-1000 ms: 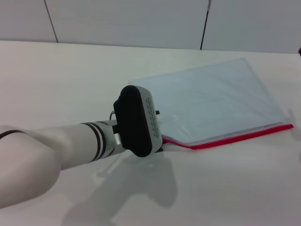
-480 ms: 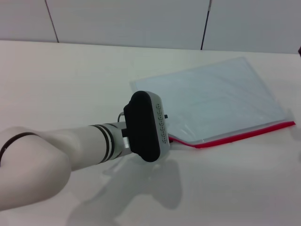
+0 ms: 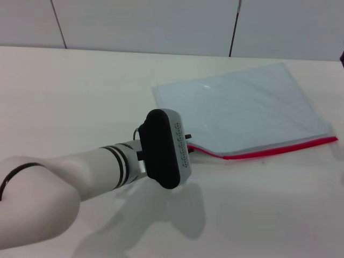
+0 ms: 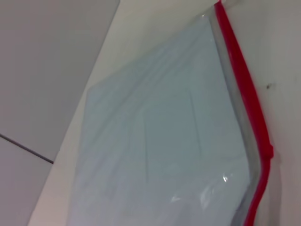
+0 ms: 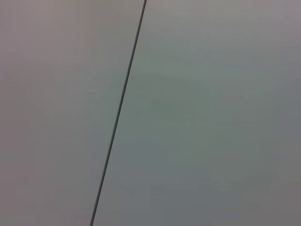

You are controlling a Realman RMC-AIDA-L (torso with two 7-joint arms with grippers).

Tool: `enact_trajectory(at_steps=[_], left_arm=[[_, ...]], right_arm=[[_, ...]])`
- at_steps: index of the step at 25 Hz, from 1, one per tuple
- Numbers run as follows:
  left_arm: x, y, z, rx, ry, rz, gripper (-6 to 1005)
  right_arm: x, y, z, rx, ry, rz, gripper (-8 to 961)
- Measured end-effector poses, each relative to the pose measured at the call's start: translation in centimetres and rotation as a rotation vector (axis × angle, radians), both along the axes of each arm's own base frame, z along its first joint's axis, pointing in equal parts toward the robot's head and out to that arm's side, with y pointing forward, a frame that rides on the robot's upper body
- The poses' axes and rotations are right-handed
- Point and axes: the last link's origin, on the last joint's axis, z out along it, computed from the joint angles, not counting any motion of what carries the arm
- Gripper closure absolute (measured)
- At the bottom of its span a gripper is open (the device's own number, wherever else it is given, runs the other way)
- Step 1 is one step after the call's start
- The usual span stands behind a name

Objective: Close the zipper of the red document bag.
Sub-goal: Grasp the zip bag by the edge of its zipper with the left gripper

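Note:
The red document bag (image 3: 247, 107) lies flat on the table to the right of centre, a pale translucent pouch. Its zipper (image 3: 279, 149) is the thin red strip along the near long edge, which bends up a little at its left end. My left arm reaches in from the lower left, and its dark wrist housing (image 3: 164, 148) stands at that left end and hides the left gripper. The left wrist view looks along the bag (image 4: 160, 141), with the zipper (image 4: 247, 94) running down one side. The right gripper is out of view.
The bag lies on a pale table (image 3: 80, 97) with a grey panelled wall (image 3: 161, 24) behind it. The right wrist view holds only that wall (image 5: 188, 117). A dark object (image 3: 342, 56) pokes in at the right edge.
My left wrist has moved right toward the zipper's left end. The bag has shifted and turned slightly on the table.

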Motion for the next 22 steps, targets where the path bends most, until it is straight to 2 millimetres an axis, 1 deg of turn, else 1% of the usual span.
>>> enact_trajectory(at_steps=[5, 10, 13, 18, 22], left_arm=[[0.0, 0.0, 0.0, 0.006, -0.004, -0.004, 685], [-0.1, 0.1, 0.1, 0.018, -0.011, -0.009, 886], [-0.2, 0.1, 0.2, 0.05, -0.026, -0.03, 913], [-0.2, -0.1, 0.5, 0.112, -0.068, -0.08, 942], [-0.2, -0.4, 0.8, 0.154, -0.084, -0.121, 944]], right_arm=[[-0.1, 0.0, -0.1, -0.005, -0.003, 0.004, 272], [-0.2, 0.0, -0.3, -0.019, -0.012, 0.016, 274], [-0.8, -0.2, -1.0, -0.071, -0.064, 0.066, 278], [-2.2, -0.6, -3.0, -0.235, -0.265, 0.247, 292], [-2.6, -1.1, -4.7, -0.349, -0.404, 0.342, 367]])
